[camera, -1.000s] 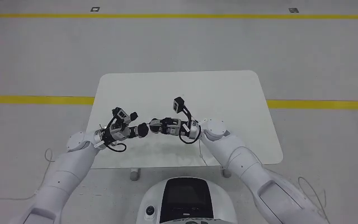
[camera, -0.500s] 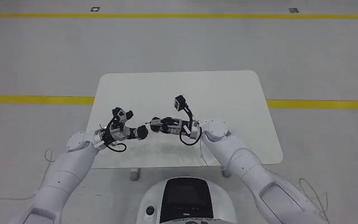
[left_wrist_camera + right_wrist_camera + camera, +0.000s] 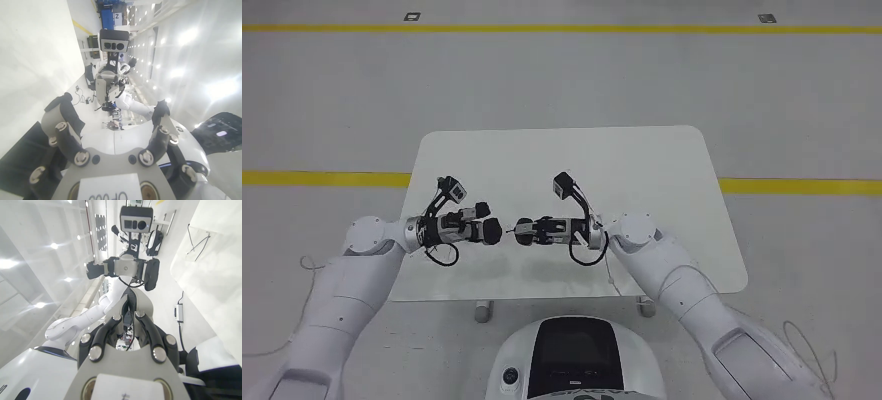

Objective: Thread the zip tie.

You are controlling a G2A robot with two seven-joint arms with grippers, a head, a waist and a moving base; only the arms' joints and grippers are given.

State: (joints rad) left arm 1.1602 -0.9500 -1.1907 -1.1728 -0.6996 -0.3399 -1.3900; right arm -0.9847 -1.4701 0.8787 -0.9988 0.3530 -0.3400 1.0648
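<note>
Starting closest in, above the near half of the bench (image 3: 642, 170), the two hands point at each other, tips close together but apart. The right hand (image 3: 523, 231) is clamped narrow on the zip tie (image 3: 132, 308). In the right wrist view the thin black strap runs up between its two pressed fingers (image 3: 144, 303), and a loose curl of it trails back toward the wrist. From the top view the strap is too thin to follow, though a short dark sliver pokes out of the right hand toward the other arm. The left hand (image 3: 113, 100) is spread wide, its two dark-padded fingers (image 3: 62, 113) standing well apart, and it faces the right hand head on. The left wrist view looks straight between those fingers at the right hand farther off. Both hands hang up off the bench surface. The bench is a white top with rounded corners. Beyond it lies the pale grey floor (image 3: 562, 80), crossed by a yellow line (image 3: 802, 186) that runs out from either side of the bench. A second yellow line (image 3: 562, 28) lies farther off, near the far edge of the top view.
</note>
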